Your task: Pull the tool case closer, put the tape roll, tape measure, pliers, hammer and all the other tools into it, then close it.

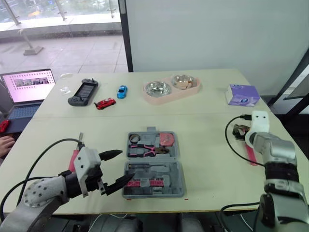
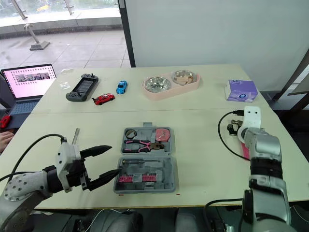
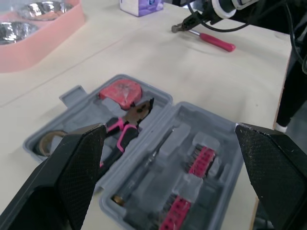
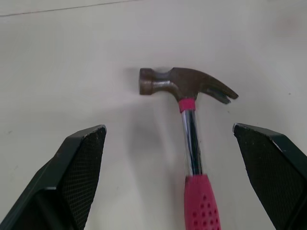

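The grey tool case (image 1: 179, 169) lies open near the table's front edge. It holds pink-handled pliers (image 1: 147, 150), a red tape measure (image 1: 167, 139), a tape roll (image 1: 134, 138) and pink bit racks (image 3: 201, 160). My left gripper (image 1: 123, 166) is open at the case's left side, its fingers spread over the tray in the left wrist view. A pink-handled tool (image 1: 74, 157) lies just left of that gripper, partly hidden. At the right, a red-handled hammer (image 4: 189, 120) lies flat on the table, with my right gripper (image 4: 169, 127) open above its head.
At the back stand a pink double bowl tray (image 1: 193, 92), a purple tissue box (image 1: 242, 94), a red toy car (image 1: 105, 103), a blue toy car (image 1: 121, 91) and a game controller (image 1: 83, 92). A laptop (image 1: 26, 89) and a person's hand (image 1: 4, 142) are at the far left.
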